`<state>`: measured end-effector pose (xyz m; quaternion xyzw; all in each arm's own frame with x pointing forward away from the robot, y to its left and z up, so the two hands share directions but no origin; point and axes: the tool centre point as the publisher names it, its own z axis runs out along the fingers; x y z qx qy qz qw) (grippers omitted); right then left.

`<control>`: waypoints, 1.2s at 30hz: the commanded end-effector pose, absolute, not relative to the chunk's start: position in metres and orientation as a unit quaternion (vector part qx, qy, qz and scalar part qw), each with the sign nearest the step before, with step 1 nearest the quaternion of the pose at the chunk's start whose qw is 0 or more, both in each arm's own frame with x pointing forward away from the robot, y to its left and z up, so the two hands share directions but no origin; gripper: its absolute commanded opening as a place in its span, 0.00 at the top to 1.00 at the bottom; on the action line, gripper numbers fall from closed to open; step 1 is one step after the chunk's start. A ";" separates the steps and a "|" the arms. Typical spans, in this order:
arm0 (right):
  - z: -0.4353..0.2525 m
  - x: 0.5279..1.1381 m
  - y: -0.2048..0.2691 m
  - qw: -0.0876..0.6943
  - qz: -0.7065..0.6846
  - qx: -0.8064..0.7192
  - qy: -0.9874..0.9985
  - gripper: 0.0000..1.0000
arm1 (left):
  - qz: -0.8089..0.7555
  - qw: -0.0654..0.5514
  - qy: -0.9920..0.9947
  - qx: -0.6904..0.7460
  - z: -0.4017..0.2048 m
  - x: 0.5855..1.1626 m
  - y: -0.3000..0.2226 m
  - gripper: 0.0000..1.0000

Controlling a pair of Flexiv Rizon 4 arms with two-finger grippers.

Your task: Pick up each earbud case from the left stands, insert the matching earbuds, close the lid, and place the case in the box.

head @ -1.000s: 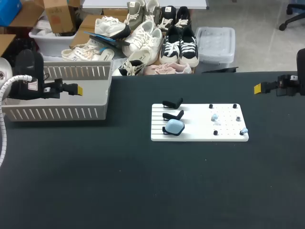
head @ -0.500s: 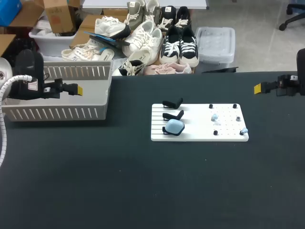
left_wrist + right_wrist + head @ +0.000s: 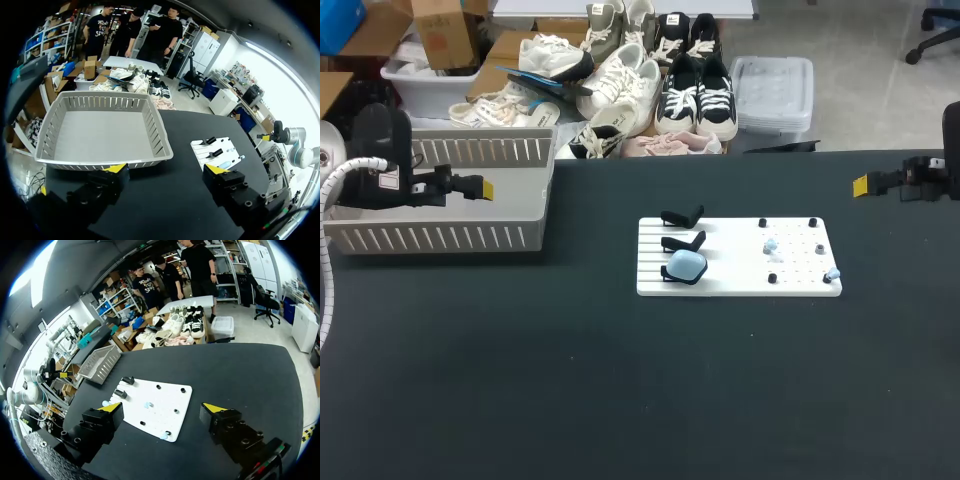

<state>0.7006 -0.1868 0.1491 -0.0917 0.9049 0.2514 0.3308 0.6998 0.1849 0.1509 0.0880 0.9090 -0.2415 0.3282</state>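
Slippage threatens: left claw (image 3: pixel 165 169) and right claw (image 3: pixel 161 407) both hang spread and empty, and an off-centre pinch could squirt the rounded earbud case (image 3: pixel 686 264) loose.

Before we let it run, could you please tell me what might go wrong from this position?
1. The blue earbud case sits close beside an empty black stand; a descending claw might catch that stand and shift the white board.
2. One earbud lies at the board's corner, and a nudge could roll it off.
3. The left claw hangs open by the grey basket; a low move could clip its wall.
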 end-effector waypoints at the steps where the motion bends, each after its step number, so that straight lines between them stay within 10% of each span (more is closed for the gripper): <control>1: 0.149 0.702 -0.188 0.330 0.253 -0.093 0.905 0.00 | -0.241 0.327 0.910 0.088 0.151 0.700 0.185 0.00; 36: 0.149 0.702 -0.188 0.330 0.253 -0.093 0.905 0.00 | -0.292 0.366 0.835 0.288 0.157 0.696 0.149 0.00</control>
